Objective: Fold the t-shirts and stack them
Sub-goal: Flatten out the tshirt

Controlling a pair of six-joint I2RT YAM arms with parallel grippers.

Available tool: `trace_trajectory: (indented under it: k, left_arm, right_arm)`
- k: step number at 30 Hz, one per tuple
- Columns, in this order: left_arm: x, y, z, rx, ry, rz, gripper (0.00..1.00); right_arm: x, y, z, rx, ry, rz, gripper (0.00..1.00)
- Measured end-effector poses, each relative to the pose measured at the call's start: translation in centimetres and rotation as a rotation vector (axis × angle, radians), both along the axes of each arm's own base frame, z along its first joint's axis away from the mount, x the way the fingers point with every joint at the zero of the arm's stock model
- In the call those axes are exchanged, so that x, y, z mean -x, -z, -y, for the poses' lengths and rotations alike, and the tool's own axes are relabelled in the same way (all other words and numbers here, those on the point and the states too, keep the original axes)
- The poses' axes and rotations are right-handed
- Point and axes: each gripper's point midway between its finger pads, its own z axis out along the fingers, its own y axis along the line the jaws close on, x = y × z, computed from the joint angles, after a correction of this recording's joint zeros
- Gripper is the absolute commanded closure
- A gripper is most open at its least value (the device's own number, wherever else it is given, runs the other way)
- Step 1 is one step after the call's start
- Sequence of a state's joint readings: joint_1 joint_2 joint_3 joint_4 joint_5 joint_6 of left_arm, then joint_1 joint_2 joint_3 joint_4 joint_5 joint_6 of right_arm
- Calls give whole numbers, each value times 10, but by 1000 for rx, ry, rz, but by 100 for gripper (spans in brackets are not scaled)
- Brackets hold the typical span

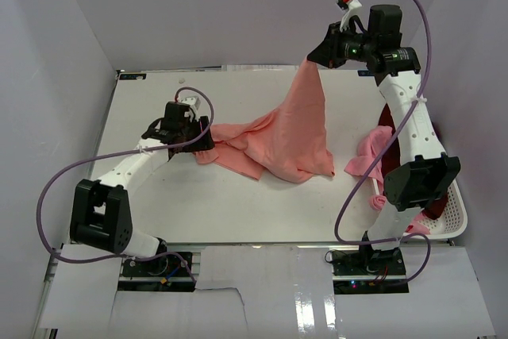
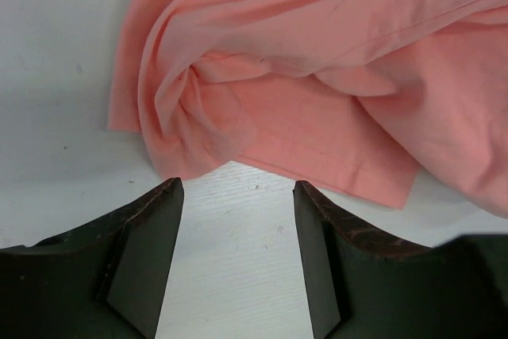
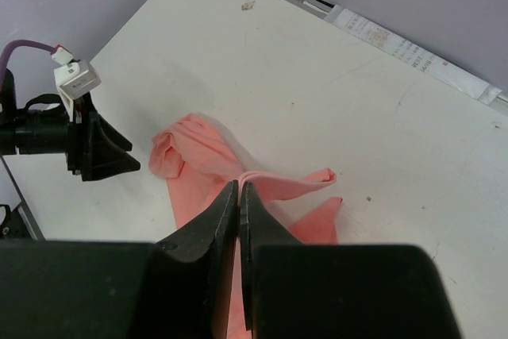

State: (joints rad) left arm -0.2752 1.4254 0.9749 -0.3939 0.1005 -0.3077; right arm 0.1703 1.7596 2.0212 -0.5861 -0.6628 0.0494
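White table [image 1: 238, 212], grey walls. Salmon-pink t-shirt [image 1: 286, 140] mid-table, one end rising in a peak, the rest crumpled. White basket [image 1: 452, 224] at table's right edge. Right gripper [image 3: 239, 188] clamped on the peak, above table's far side. Left gripper [image 2: 236, 184] fingers apart, table's left, just beside shirt.

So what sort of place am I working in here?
Probably a lab test booth, not a home: plain panel walls box in a white table, robot arms are bolted at its near edge, shirts spill from a white basket.
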Motion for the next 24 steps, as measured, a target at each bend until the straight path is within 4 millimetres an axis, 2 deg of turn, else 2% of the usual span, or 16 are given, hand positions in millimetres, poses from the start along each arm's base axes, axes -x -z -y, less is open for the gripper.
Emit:
trace_trajectory:
  k: [2, 9, 24]
  left_arm:
    - [3, 12, -2, -10, -13, -44, 35]
    - [11, 48, -10, -64, -61, -164, 36]
    - [11, 78, -8, -88, -84, -246, 42]
  right_arm:
    - [-2, 4, 0, 1, 0, -11, 92]
    - [-3, 8, -1, -5, -1, -31, 92]
    - [-2, 8, -1, -17, -8, -42, 92]
